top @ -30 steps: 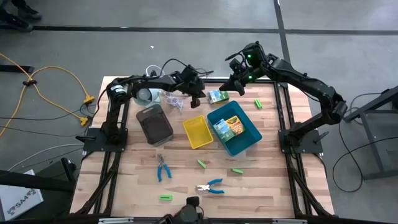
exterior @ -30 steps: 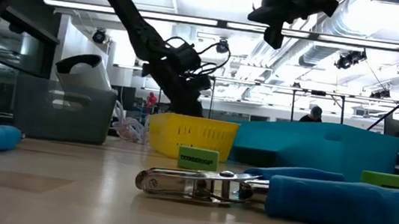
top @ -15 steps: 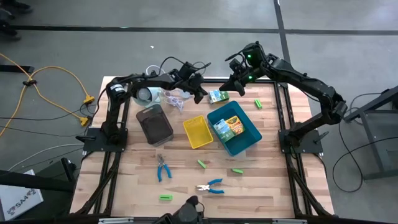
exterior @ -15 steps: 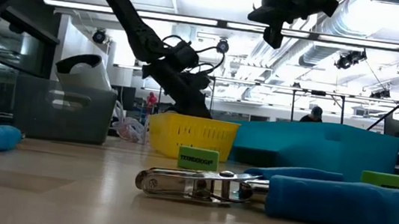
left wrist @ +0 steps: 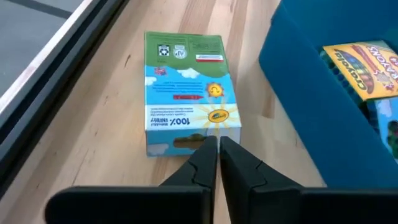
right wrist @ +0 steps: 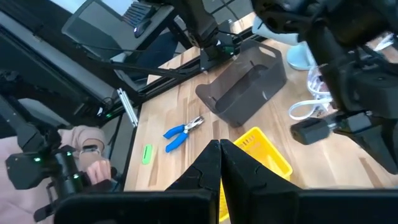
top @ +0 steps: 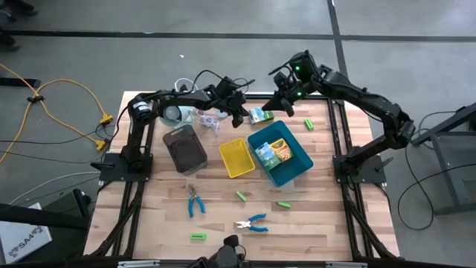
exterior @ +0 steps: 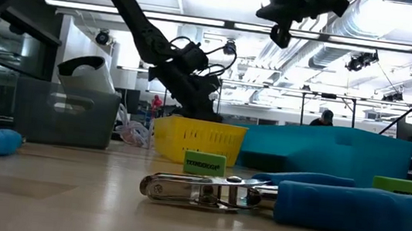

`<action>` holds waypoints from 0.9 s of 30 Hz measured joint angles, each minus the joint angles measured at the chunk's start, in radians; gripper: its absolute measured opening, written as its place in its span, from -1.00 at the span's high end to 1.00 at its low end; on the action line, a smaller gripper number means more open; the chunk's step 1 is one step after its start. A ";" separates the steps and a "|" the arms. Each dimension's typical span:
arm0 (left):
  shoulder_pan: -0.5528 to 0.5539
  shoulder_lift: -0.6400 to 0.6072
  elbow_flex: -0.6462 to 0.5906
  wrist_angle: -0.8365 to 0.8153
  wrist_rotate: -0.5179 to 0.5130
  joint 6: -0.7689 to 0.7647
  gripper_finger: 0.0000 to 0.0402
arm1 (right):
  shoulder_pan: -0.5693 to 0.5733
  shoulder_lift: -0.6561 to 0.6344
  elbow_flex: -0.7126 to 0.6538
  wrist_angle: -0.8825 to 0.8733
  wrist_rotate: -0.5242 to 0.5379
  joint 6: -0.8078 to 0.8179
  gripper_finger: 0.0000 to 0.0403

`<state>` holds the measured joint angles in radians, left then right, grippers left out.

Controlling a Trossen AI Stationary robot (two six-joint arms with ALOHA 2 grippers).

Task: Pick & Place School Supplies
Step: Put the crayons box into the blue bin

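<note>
A green printed box (top: 260,115) (left wrist: 186,93) lies flat on the table by its broad face, beside the blue tray's far corner. My left gripper (top: 240,112) (left wrist: 217,142) is just starting to open, and its tips are at the box's short end. My right gripper (top: 281,104) (right wrist: 219,147) is shut and empty, and in the low view (exterior: 282,31) it hangs high over the table. A yellow-orange pack (top: 273,152) lies in the blue tray. Several green blocks (top: 242,196) and two blue-handled pliers (top: 195,201) (top: 253,222) lie loose on the near half of the table. My left gripper comes at the green box slanting down from the table's left, its barely open fingertips (left wrist: 210,144) at the box's short end (left wrist: 186,144). I cannot tell whether they touch it. The box lies flat on the table.
The grey tray (top: 184,147), yellow tray (top: 236,158) and blue tray (top: 297,167) stand side by side mid-table. A white round device (top: 172,113) with a cord (top: 208,119) sits at the far left. A person's hand (right wrist: 93,168) shows beyond the table.
My left gripper has crept a little toward the table's right, closer to the green box, starting to open. The box has kept its place.
</note>
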<state>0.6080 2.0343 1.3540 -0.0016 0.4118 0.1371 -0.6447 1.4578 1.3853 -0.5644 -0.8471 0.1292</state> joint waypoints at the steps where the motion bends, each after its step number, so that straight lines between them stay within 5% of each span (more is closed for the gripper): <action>1: 0.000 0.006 0.000 -0.001 -0.001 0.000 0.88 | 0.004 0.000 0.000 0.000 0.000 -0.003 0.99; 10: -0.010 0.057 -0.001 0.007 -0.129 0.024 0.71 | 0.017 0.000 0.000 -0.004 0.001 -0.026 0.99; 27: -0.011 0.057 -0.001 0.026 -0.156 0.023 0.67 | 0.017 0.000 0.000 -0.007 -0.009 -0.073 0.99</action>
<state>0.5972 2.0917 1.3533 0.0240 0.2558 0.1604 -0.6281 1.4578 1.3853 -0.5718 -0.8558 0.0562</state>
